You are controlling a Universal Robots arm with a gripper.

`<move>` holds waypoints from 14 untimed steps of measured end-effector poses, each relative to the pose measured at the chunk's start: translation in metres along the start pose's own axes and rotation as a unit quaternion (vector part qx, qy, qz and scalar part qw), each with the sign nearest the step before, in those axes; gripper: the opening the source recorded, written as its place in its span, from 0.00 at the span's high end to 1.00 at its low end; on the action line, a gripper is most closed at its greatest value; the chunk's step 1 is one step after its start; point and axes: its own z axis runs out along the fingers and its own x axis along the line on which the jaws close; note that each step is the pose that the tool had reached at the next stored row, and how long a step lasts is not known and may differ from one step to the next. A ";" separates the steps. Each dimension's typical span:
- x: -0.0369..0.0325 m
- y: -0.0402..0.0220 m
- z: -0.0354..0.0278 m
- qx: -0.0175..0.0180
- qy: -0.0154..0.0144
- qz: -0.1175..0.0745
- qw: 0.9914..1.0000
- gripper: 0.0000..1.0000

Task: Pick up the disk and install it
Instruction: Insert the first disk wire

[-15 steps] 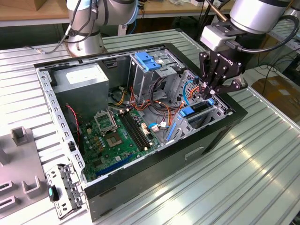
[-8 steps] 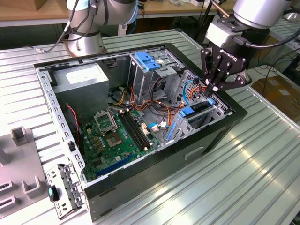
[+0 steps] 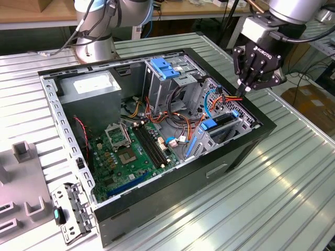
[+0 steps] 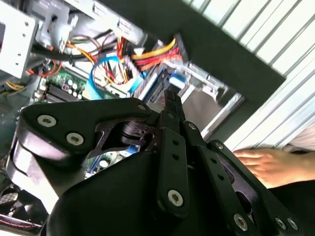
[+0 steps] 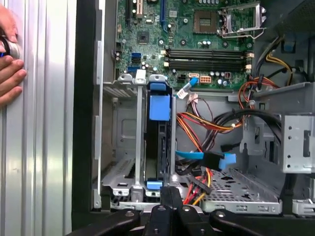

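The disk stands on edge in a slot of the grey metal drive cage [image 5: 123, 172], inside the open computer case. Its blue carrier bracket [image 5: 158, 105] faces the motherboard, and the disk's dark edge [image 5: 160, 147] runs behind it. In the exterior view the blue bracket [image 3: 209, 124] shows at the cage's front, near the case's wall on the exterior view's right. My gripper [image 3: 246, 90] hangs just above that end of the case, over the cage. In both wrist views the fingertips [image 5: 171, 192] [image 4: 171, 96] are together, with nothing between them.
Orange, red and blue cables [image 5: 197, 147] lie beside the cage. A blue plastic caddy [image 3: 164, 68] sits atop another grey cage at the case's back. The motherboard [image 3: 125, 151] covers part of the case floor. A person's hand [image 5: 7, 59] [image 4: 266, 162] rests on the ribbed table beside the case.
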 end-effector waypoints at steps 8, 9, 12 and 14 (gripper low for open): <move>-0.0143 -0.0185 0.0022 -0.002 0.002 -0.019 1.000 0.89; -0.0144 -0.0185 0.0029 -0.002 0.002 -0.032 0.999 0.89; -0.0144 -0.0185 0.0047 -0.001 0.002 -0.064 0.998 0.89; -0.0144 -0.0186 0.0066 -0.001 0.003 -0.098 0.995 0.89</move>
